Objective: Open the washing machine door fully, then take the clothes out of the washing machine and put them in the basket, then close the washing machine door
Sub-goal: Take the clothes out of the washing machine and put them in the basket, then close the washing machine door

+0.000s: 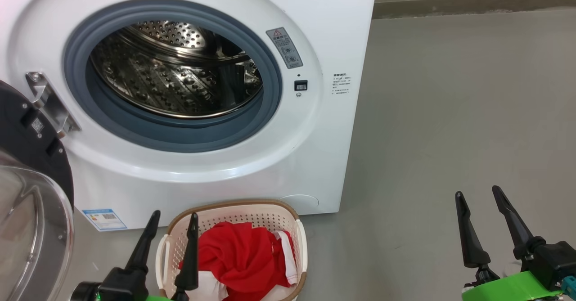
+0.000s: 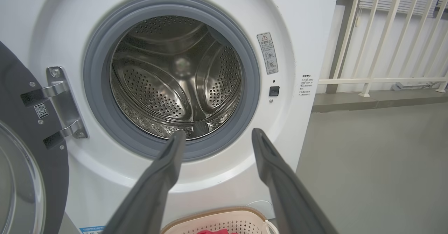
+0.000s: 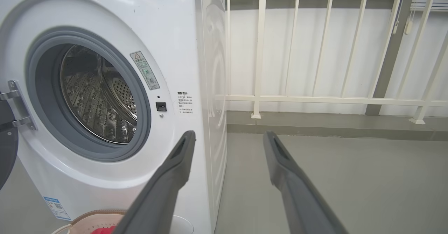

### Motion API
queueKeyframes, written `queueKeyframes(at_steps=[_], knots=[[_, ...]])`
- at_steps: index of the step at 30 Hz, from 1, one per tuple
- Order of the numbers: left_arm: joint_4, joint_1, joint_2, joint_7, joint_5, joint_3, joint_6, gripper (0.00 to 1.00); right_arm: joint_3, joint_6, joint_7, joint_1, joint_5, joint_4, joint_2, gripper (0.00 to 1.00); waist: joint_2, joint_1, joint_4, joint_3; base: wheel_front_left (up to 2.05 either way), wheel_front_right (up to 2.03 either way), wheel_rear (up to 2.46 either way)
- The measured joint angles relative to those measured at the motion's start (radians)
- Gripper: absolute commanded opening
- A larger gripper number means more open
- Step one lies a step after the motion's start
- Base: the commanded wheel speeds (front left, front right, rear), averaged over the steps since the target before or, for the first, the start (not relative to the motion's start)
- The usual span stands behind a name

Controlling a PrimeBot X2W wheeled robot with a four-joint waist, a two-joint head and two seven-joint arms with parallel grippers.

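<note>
Presently, one washing machine [image 1: 315, 157] is seen standing on the grey floor [image 1: 450, 112], its single door [image 1: 27, 148] swung wide to the robot's left on one steel hinge [image 1: 47, 103], so that the grey rubber ring [image 1: 180, 134] and the perforated steel drum [image 1: 175, 71] are exposed. One basket [image 1: 234, 207] is set on the floor just in front of the machine, below the opening. The red clothes [image 1: 238, 256] with white panels are heaped inside it; how many garments are bundled there cannot be told. Two grippers are shown, each with two dark fingers. The left gripper [image 1: 175, 213] is held over the basket's near left side with its jaws spread wide and nothing between them. The right gripper [image 1: 477, 191] is held well apart to the right, above bare floor, likewise spread wide and holding nothing.
</note>
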Motion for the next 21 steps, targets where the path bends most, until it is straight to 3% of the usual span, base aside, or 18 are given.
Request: queueKeyframes(at_steps=[21], knots=[[-0.002,0.001,0.0,0.0,0.0,-0.001,0.01,1.0,-0.002,0.0,0.0,0.001,0.0,-0.006,0.0,1.0,0.0,0.0,0.014,0.004,-0.11,0.11,0.0]])
